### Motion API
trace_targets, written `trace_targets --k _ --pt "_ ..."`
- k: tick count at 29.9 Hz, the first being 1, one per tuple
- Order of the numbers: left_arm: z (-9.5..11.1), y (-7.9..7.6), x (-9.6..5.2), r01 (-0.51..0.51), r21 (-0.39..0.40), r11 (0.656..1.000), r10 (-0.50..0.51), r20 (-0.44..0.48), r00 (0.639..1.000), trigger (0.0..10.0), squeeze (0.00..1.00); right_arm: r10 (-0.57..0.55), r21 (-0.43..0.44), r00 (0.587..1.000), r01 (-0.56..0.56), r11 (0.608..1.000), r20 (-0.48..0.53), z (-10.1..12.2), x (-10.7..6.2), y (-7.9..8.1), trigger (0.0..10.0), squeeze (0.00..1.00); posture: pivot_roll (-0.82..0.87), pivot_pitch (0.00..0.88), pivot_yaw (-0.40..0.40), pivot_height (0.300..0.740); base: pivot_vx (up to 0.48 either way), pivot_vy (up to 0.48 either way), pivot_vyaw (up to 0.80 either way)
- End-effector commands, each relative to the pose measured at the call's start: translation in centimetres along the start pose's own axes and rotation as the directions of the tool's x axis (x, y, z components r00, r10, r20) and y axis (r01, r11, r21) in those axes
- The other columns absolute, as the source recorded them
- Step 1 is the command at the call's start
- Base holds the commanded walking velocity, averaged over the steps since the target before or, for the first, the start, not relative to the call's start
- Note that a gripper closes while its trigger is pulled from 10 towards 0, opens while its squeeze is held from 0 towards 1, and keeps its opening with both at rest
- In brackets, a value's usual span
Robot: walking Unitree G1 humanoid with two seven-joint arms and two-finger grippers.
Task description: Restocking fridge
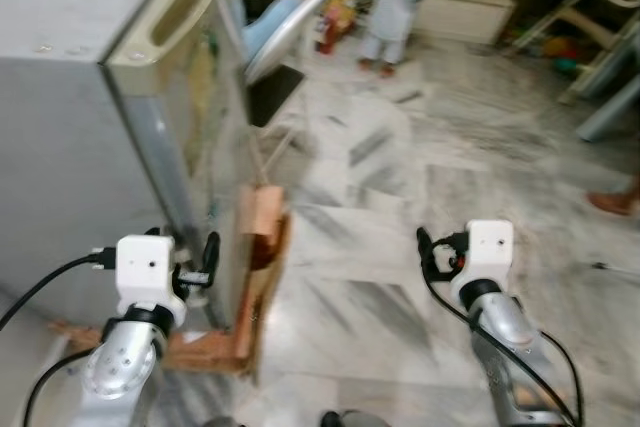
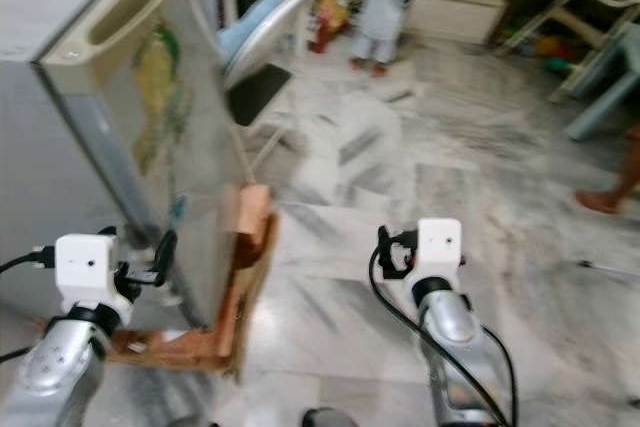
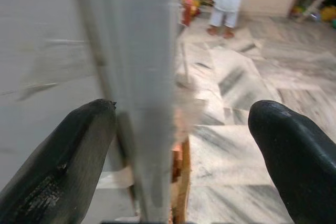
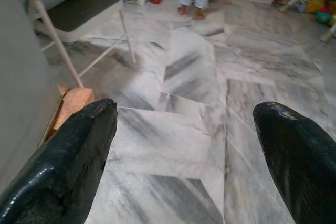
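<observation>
Grey metal fridge [image 1: 90, 127] stood closed, its door edge between the spread fingers of the raised left gripper [image 3: 178, 156]. Right gripper [image 4: 184, 150], likewise parted and holding nothing, reached forward over grey-veined marble floor [image 1: 400, 207].

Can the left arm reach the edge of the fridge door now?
Probably yes. The left tool is open, and the fridge door edge stands between its fingers with nothing in the way.

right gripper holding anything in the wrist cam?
No. In the right wrist view the right gripper has its two black fingers spread wide, with only the marble floor between them.
</observation>
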State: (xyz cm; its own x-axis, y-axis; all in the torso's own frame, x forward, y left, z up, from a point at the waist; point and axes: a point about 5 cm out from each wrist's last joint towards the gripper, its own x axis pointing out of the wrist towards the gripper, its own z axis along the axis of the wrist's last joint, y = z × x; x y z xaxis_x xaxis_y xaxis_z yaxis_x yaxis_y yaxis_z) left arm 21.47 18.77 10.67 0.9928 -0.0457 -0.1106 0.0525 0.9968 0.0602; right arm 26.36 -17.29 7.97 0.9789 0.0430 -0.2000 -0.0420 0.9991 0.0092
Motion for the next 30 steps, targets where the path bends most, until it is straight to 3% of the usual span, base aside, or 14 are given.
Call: trace_targets --k 1,6,11,16,20,23,30 --pt "0.4 -0.5 0.1 0.017 -0.004 1.000 -0.017 0.016 1.000 10.0 0.00 -0.020 -0.012 1.000 0.020 1.000 -0.014 -0.1 -0.1 -0.6 10.0 0.00 0.07 0.085 -0.078 0.740 0.000 0.000 -0.80" --pt "0.5 -0.1 0.7 0.002 -0.007 1.000 -0.002 0.017 1.000 10.0 0.00 -0.016 -0.009 1.000 0.016 1.000 -0.012 -0.2 -0.2 -0.5 10.0 0.00 0.07 0.084 -0.077 0.740 0.000 0.000 -0.44" --pt "0.7 1.2 1.5 -0.052 0.019 0.998 0.052 0.014 0.999 10.0 0.00 -0.010 0.004 1.000 0.010 1.000 -0.009 -0.2 -0.2 -0.3 10.0 0.00 0.06 0.084 -0.077 0.740 0.000 0.000 0.00" --pt "0.5 1.4 1.4 -0.049 0.014 0.999 0.049 -0.004 0.999 10.0 0.00 -0.008 0.001 1.000 0.008 1.000 -0.011 -0.3 -0.2 -0.5 10.0 0.00 0.06 0.083 -0.074 0.740 0.000 0.000 0.00" --pt "-1.5 0.9 0.1 -0.010 0.046 0.999 0.015 -0.110 0.994 10.0 0.00 0.021 0.018 0.999 -0.020 1.000 -0.038 -0.7 -0.5 -0.3 10.0 0.00 0.06 0.084 -0.072 0.740 0.000 0.000 0.00" --pt "-2.4 1.4 -0.3 -0.049 0.064 0.997 0.058 -0.151 0.987 10.0 0.00 0.034 0.023 0.998 -0.033 0.999 -0.046 -0.9 -0.5 0.0 10.0 0.00 0.06 0.084 -0.075 0.740 0.000 0.000 0.00" --pt "-1.8 2.5 0.8 -0.092 0.071 0.993 0.100 -0.121 0.988 10.0 0.00 0.052 0.021 0.997 -0.051 0.998 -0.055 -1.0 -0.4 0.3 10.0 0.00 0.07 0.082 -0.085 0.740 0.000 0.000 0.00"
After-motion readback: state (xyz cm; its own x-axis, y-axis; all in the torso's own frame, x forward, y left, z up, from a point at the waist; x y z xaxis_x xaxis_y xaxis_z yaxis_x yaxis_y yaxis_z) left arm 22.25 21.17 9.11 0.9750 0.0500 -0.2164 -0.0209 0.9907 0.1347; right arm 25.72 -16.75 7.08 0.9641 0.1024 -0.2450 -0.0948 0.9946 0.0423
